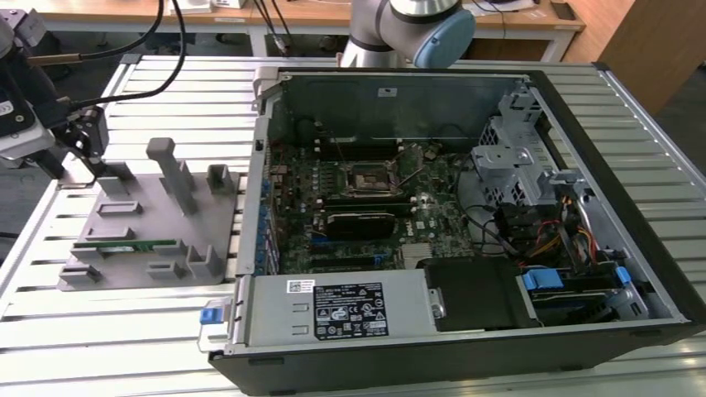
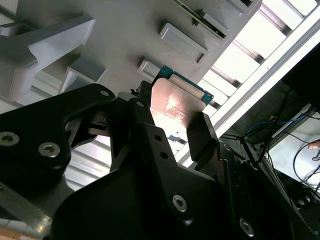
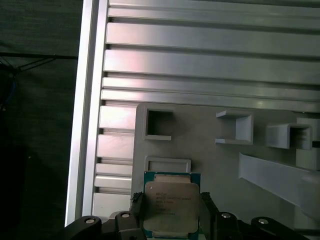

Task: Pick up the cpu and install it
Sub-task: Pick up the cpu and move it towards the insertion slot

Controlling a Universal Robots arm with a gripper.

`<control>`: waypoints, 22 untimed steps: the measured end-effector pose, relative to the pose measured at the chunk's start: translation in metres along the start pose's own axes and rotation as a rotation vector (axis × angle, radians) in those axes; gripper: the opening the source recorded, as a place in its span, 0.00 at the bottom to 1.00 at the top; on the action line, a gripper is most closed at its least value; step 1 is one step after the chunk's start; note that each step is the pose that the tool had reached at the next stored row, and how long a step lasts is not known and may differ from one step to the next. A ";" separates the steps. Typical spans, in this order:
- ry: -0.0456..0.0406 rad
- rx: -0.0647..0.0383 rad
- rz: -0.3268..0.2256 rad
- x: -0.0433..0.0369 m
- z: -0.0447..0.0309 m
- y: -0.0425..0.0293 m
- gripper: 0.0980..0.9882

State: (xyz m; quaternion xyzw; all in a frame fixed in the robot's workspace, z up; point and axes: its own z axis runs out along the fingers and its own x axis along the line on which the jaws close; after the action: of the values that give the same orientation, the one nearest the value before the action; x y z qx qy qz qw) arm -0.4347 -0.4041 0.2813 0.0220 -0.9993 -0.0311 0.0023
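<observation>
Silvery metal top, green rim: the cpu [image 3: 171,204] sits between the two black fingers [image 3: 137,206] of the gripper [image 1: 91,165], as seen in both wrist views. The fingers press against opposite edges of the chip, so the tool is clamped on it. In the second wrist view the chip's lid catches a pale glare.

In the exterior view the gripper stands at the left of the frame, over the far-left corner of the grey fixture plate [image 1: 132,223]. The chip is directly over that plate, just beside a shallow rectangular frame [image 3: 167,163]. It is lifted clear of the plate.

A green memory stick [image 1: 127,246] lies in a slot on the plate, in the lower left of the exterior view. The plate rests on the ribbed aluminium table [image 1: 111,331].

The open computer case [image 1: 651,215] fills the centre and right of the frame. The motherboard socket [image 1: 364,179] sits near its middle, well apart from the gripper. The arm's base [image 1: 408,25] is at top centre.
</observation>
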 end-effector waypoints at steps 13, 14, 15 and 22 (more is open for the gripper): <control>-0.0001 0.000 0.000 0.0000 -0.0044 0.0003 0.48; 0.0000 0.000 0.000 0.0000 -0.0047 0.0003 0.48; 0.0001 0.000 0.000 0.0000 -0.0050 0.0004 0.48; 0.0000 0.000 0.000 0.0000 -0.0070 0.0005 0.48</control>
State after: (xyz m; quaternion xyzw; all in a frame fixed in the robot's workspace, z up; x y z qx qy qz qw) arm -0.4347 -0.4041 0.2884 0.0220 -0.9993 -0.0310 0.0023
